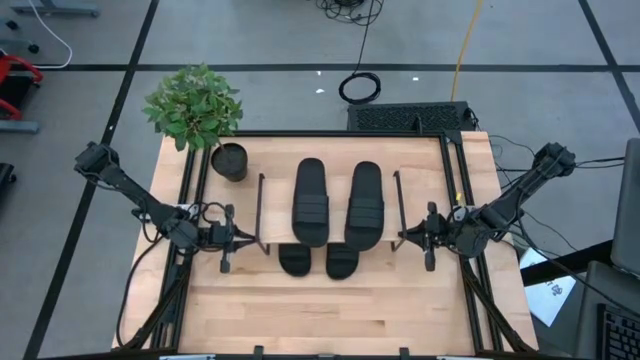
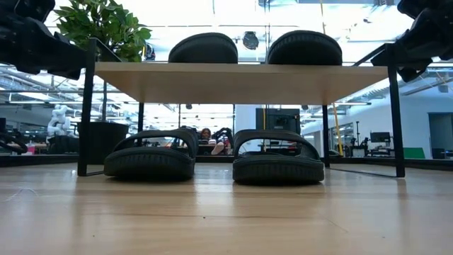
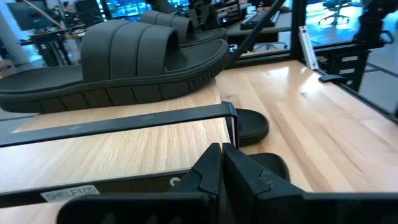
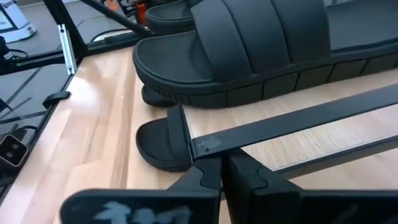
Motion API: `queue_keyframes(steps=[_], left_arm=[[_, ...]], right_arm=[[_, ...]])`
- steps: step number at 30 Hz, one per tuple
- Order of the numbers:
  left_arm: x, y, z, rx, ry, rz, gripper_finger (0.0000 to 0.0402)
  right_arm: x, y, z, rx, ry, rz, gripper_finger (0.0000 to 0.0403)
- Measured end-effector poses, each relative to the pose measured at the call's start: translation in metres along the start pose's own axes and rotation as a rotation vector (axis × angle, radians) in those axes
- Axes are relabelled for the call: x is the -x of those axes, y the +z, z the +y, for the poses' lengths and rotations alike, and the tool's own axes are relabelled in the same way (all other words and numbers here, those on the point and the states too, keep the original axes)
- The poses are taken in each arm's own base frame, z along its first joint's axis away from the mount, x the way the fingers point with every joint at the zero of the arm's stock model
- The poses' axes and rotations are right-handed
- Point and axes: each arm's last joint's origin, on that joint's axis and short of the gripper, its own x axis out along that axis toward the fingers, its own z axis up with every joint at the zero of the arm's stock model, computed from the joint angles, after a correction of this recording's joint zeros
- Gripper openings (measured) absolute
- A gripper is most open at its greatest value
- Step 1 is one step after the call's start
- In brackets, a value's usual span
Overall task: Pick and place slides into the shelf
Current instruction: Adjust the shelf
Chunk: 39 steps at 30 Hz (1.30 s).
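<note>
Two slides lay side by side on the shelf's top board, and two more sat beneath it on the table. The left pincer and the right pincer were clenched empty beside the shelf's ends. A potted plant stood near.

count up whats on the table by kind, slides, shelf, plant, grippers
slides: 4, two on top of the shelf, two under it
shelf: 1
potted plant: 1
grippers: 2, left gripper and right gripper, both shut and empty, one at each end of the shelf
total: 8
</note>
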Motion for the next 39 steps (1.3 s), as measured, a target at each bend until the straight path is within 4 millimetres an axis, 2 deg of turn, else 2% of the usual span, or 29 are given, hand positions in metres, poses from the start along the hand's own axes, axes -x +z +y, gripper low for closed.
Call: queue_keyframes(steps=[21, 35, 39], left_arm=[[0.0, -0.001, -0.003, 0.037, -0.074, 0.007, 0.0023], [-0.003, -0.003, -0.005, 0.024, -0.083, 0.032, 0.0023], [-0.003, -0.005, -0.003, 0.005, -0.039, 0.042, 0.0023]], right_arm=[[-0.005, 0.002, 0.011, -0.052, 0.087, -0.004, 0.0], [-0.006, -0.002, 0.009, -0.082, 0.056, 0.029, 0.0], [-0.006, -0.003, 0.008, -0.085, 0.043, 0.043, 0.0]])
